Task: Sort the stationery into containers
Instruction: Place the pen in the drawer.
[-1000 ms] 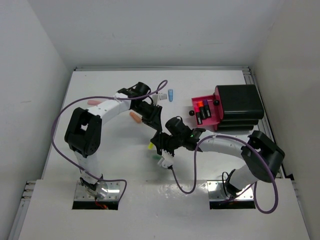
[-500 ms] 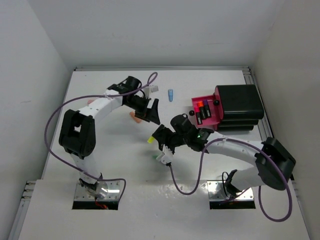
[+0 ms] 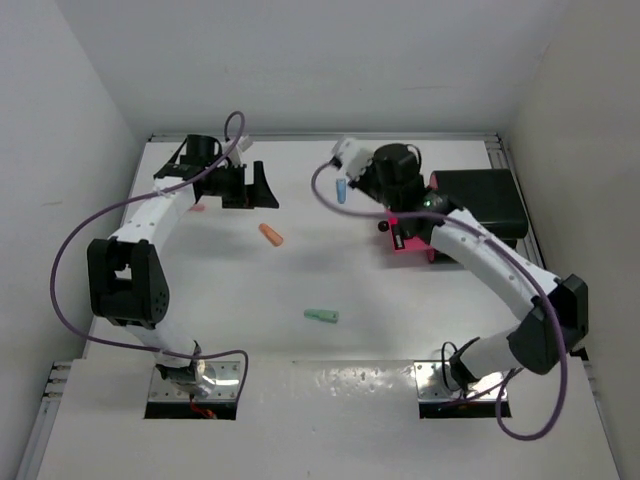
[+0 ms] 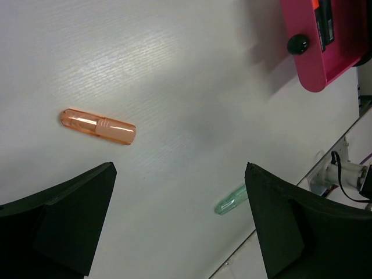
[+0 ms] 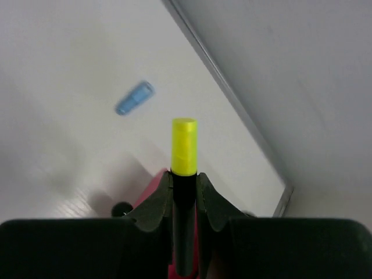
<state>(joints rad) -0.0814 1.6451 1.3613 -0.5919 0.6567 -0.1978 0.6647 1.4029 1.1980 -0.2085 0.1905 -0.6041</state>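
White desk (image 3: 230, 290), faint wood grain in left wrist view. Boxed in by plain white walls: left wall (image 3: 60, 130), far wall (image 3: 320, 70), right wall (image 3: 590, 130). Metal rail (image 3: 300, 137) along far desk edge, another down right edge. Near edge: paler strip (image 3: 330, 420), shiny metal plate (image 3: 225, 378) near-left, another near-right. Light soft, even; mild glare mid-strip, faint shadows.

Your top view looks down on the whole bench (image 3: 250, 290) from high above its near edge. Your left wrist view looks down from well above, sharing the orange piece (image 4: 97, 126) and red drawer (image 4: 317, 72) beyond its jaws. Your right wrist view shares the blue piece (image 5: 134, 98) beyond its jaws.
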